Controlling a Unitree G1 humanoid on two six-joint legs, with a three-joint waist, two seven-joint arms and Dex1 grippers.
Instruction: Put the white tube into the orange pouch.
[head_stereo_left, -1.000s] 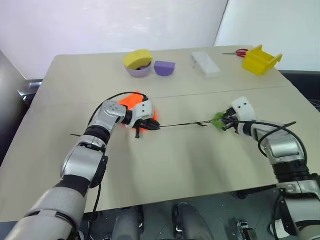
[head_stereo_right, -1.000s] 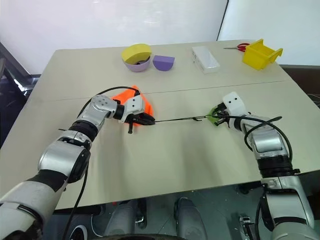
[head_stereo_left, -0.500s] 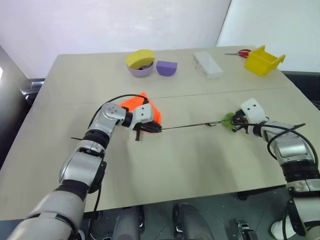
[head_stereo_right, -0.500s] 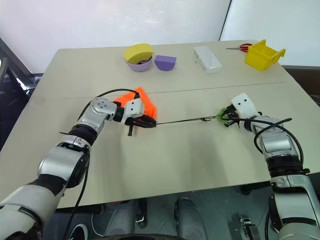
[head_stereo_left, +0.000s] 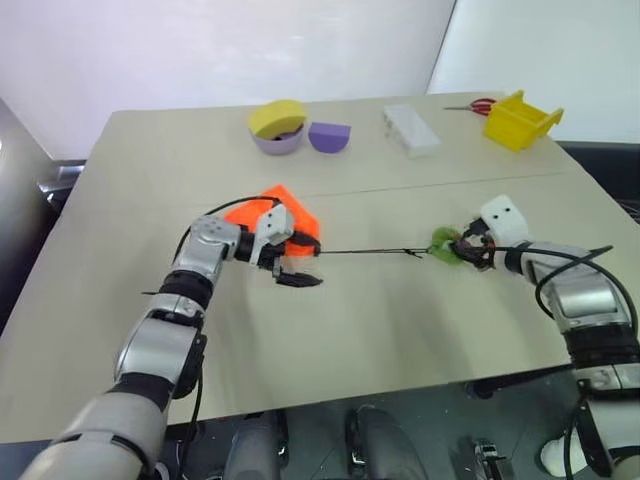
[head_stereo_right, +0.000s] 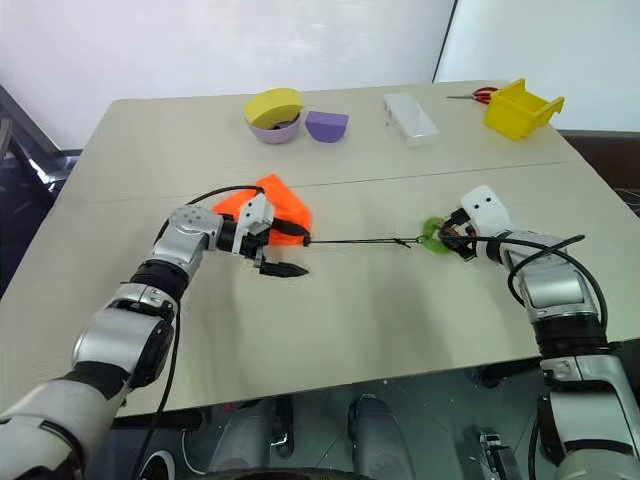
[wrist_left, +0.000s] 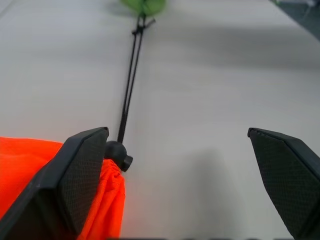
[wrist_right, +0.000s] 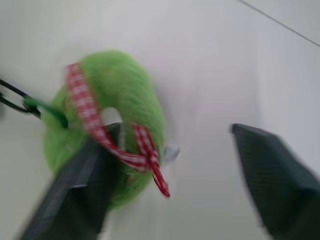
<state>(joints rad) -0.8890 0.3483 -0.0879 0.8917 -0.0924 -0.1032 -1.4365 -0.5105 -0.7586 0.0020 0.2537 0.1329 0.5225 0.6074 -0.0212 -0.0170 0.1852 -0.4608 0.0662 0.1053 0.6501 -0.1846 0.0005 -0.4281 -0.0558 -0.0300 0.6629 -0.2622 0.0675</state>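
Closing step judged done: pouch (head_stereo_right: 272, 203) cinched, touching spread left gripper (head_stereo_right: 287, 251); cord (head_stereo_right: 355, 240) taut across tabletop (head_stereo_right: 330, 320) to green ring (head_stereo_right: 435, 236) beside spread right gripper (head_stereo_right: 458, 243). Tube presumably inside pouch, unconfirmed. Next: withdraw both grippers clear.

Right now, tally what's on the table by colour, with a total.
Orange: 1, the orange pouch
Green: 1, the ring on the pouch's cord
Yellow: 2, a lid and a bin
Purple: 2, a bowl and a half-round block
White: 1, a box
Red: 1, scissors
Total: 8
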